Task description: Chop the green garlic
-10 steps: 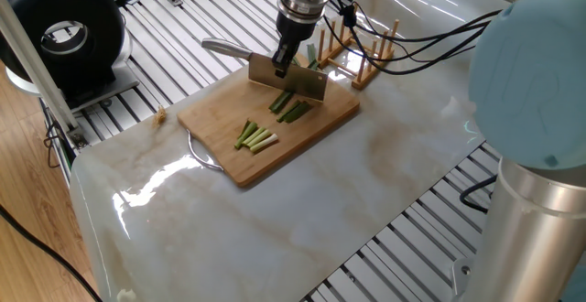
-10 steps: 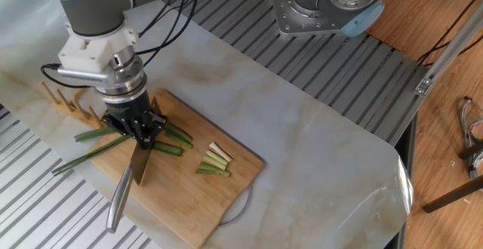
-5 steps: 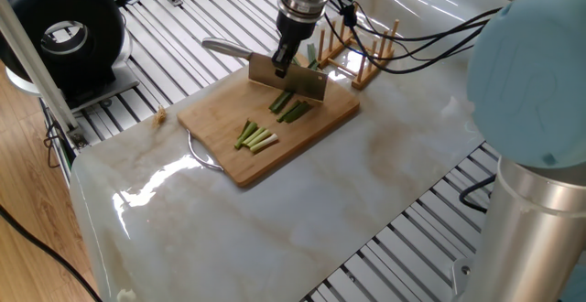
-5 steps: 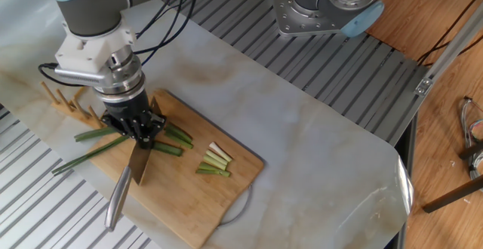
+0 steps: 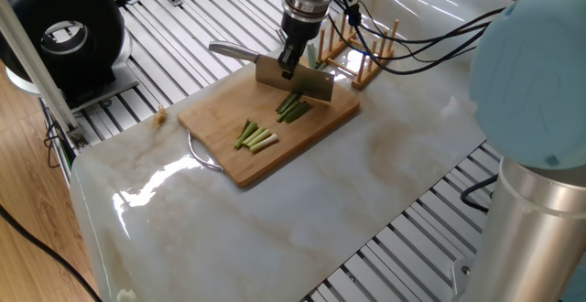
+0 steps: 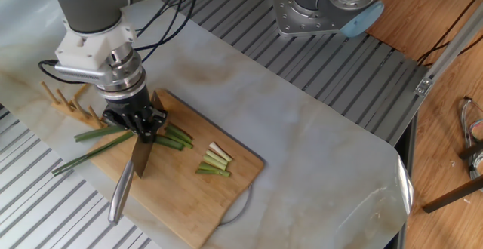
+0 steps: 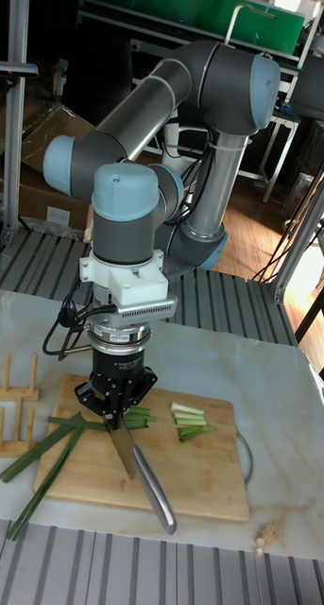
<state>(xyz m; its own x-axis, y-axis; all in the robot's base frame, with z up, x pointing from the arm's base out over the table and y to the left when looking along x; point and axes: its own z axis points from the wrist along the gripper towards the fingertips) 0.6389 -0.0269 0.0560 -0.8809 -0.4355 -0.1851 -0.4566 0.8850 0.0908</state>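
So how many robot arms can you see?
2: the grey-and-blue robot arm holding the steel knife over the bamboo cutting board, and a second arm's base across the table.

Grey UR5 arm with pale blue joint caps

The arm (image 7: 171, 104) has dark grey tubes and rounded light-blue caps; a white flange with a slotted grey band tops the black gripper (image 7: 114, 420), and black cables (image 7: 72, 326) loop beside the wrist.

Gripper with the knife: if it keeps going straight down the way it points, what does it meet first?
The gripper points straight down, shut on the knife. The blade would likely meet the green garlic on the cutting board first, though depth is hard to judge.
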